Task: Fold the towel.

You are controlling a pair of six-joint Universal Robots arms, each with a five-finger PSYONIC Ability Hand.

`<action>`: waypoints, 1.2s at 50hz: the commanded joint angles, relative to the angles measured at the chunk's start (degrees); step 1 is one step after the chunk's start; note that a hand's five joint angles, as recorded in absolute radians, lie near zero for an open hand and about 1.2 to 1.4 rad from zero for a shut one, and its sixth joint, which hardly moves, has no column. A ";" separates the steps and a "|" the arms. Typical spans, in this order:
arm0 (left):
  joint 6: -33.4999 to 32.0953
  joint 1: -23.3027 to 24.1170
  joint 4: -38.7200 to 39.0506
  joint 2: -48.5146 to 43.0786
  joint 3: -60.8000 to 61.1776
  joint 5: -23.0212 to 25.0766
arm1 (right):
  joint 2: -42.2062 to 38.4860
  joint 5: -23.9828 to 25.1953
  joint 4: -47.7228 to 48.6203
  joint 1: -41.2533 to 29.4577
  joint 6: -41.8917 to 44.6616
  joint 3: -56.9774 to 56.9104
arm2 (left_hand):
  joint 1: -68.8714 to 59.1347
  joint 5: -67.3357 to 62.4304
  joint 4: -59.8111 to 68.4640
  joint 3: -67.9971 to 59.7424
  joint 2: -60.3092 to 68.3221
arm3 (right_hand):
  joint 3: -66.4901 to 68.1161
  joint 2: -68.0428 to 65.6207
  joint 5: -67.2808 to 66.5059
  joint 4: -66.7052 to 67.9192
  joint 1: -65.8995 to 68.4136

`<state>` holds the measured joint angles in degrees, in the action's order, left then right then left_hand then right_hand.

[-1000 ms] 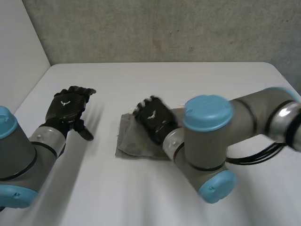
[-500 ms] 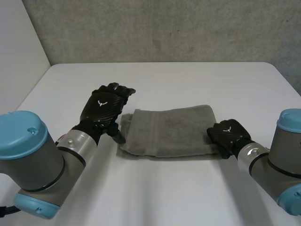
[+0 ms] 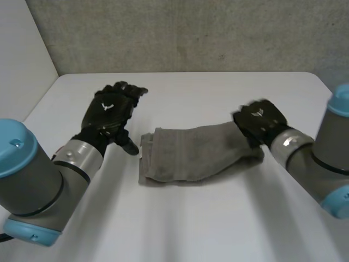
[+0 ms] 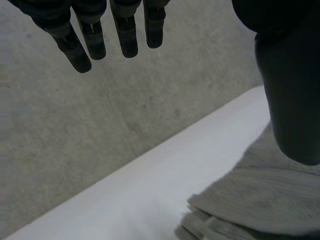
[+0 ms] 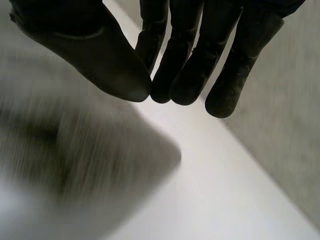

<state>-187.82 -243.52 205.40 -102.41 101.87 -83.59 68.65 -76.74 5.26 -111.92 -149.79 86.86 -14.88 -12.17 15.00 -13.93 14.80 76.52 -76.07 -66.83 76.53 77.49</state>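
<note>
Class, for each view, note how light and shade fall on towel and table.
Head view: even light, no glare on the table; shade under the towel near the right hand. Left wrist view: left hand dark against pale wall. Right wrist view: towel dim.

No words or numbers can be read anywhere. A small white emblem, possibly a winged shape, stands on the back of the left hand [image 3: 108, 113] and of the right hand [image 3: 259, 121].
</note>
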 commanded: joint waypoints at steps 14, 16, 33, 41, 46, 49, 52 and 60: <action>4.12 -3.89 0.00 1.87 -1.68 -0.09 | -18.65 -5.58 -2.97 -22.20 -2.52 -19.29 | 4.84 12.13 -4.96 3.88 -4.76 | -53.01 52.56 53.32 -53.02 -53.98; 4.21 -3.89 0.00 1.78 -1.41 0.00 | -16.29 -8.22 -2.54 -21.76 -3.66 -16.32 | 4.84 12.13 -4.96 3.88 -4.76 | -61.14 60.70 61.45 -61.15 -62.11; 4.39 -3.63 0.09 0.28 -0.27 -0.08 | 1.23 2.91 7.22 7.50 -6.92 15.34 | 4.84 12.13 -4.96 3.88 -4.76 | -50.98 50.53 51.29 -50.99 -51.94; 4.39 -3.54 0.09 -0.07 -0.09 -0.08 | -2.63 4.94 9.50 9.53 -6.48 18.08 | 4.84 12.13 -4.96 3.89 -4.76 | -44.75 44.31 45.06 -44.76 -45.72; 4.39 -3.36 0.09 -0.59 -0.09 -0.08 | -3.43 4.94 11.26 9.71 -6.13 18.08 | 4.84 12.13 -4.96 3.88 -4.76 | -41.38 40.93 41.69 -41.39 -42.35; 4.39 -3.36 0.09 -0.68 0.08 -0.08 | -3.61 4.76 11.79 10.32 -6.22 18.25 | 4.84 12.13 -4.96 3.89 -4.76 | -39.19 38.75 39.50 -39.20 -40.16; 4.30 -3.36 0.26 -0.68 0.52 0.00 | -3.61 4.59 12.49 11.46 -6.13 18.78 | 4.84 12.13 -4.96 3.88 -4.76 | -37.52 37.07 37.83 -37.53 -38.49; 4.30 -3.36 1.05 -0.68 0.61 -0.08 | -3.43 4.59 14.34 12.96 -6.13 19.83 | 4.84 12.13 -4.96 3.89 -4.76 | -33.14 32.70 33.45 -33.15 -34.11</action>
<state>-183.50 -246.88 205.78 -103.11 102.34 -83.61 65.06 -72.19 18.55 -99.92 -155.92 106.00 -14.79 -12.12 15.00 -13.93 14.80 40.80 -40.30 -30.89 40.71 41.03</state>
